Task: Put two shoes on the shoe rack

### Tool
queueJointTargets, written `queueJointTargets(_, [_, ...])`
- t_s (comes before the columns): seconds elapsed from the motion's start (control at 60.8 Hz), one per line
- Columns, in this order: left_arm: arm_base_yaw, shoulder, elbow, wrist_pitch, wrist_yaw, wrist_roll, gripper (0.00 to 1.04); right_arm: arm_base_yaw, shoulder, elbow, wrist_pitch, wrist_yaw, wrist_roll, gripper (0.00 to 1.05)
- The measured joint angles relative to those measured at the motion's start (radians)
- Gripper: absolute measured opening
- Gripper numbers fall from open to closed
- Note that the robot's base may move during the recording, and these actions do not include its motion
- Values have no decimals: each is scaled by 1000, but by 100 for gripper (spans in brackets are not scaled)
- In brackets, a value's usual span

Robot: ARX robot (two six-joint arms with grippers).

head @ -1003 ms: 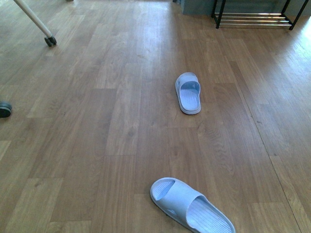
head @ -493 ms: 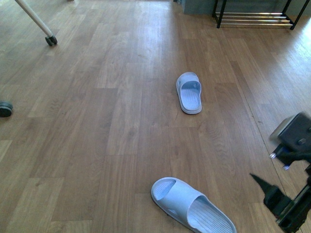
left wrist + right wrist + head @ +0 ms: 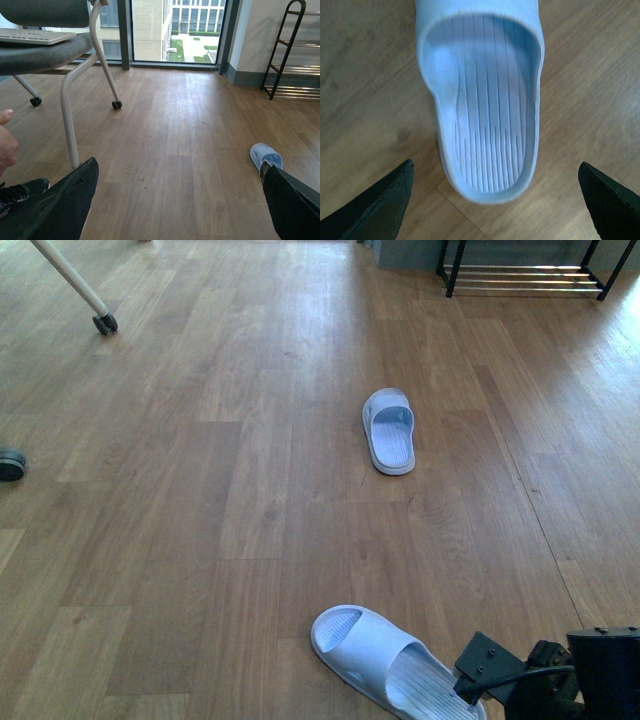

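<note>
jaws of the right gripper point(image 3: 494, 172) are spread wide and hold nothing. its two dark fingers point(image 3: 380, 200) stand either side of the heel end of the near slipper point(image 3: 485, 100), apart from it. left gripper point(image 3: 177, 200) jaws are also wide apart and empty, with fingers point(image 3: 55, 205) over the bare wood floor point(image 3: 165, 130). in the front view the right arm point(image 3: 560, 675) sits at the lower right of the frame, over the near slipper's heel. far slipper point(image 3: 388, 432) lies flat just right of frame centre. shoe rack point(image 3: 520, 275), with a black frame and chrome bars, is at the upper right edge of the frame, well apart from both slippers. a chair point(image 3: 75, 50) on casters shows in the left wrist view, with the rack at the far wall.
</note>
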Motion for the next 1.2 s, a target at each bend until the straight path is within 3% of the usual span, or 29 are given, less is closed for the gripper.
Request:
queueJointTargets(0.263, [0,0,0,0,0,0,95,49,-2,70,31,-70,91,95])
queueJointTargets(0.576, [0,0,0,0,0,0,95,69,101,229,24,-90,86,95])
queueJointTargets(1.201, [0,0,0,0,0,0,95,-41,31,240,-142,-109,-6,95])
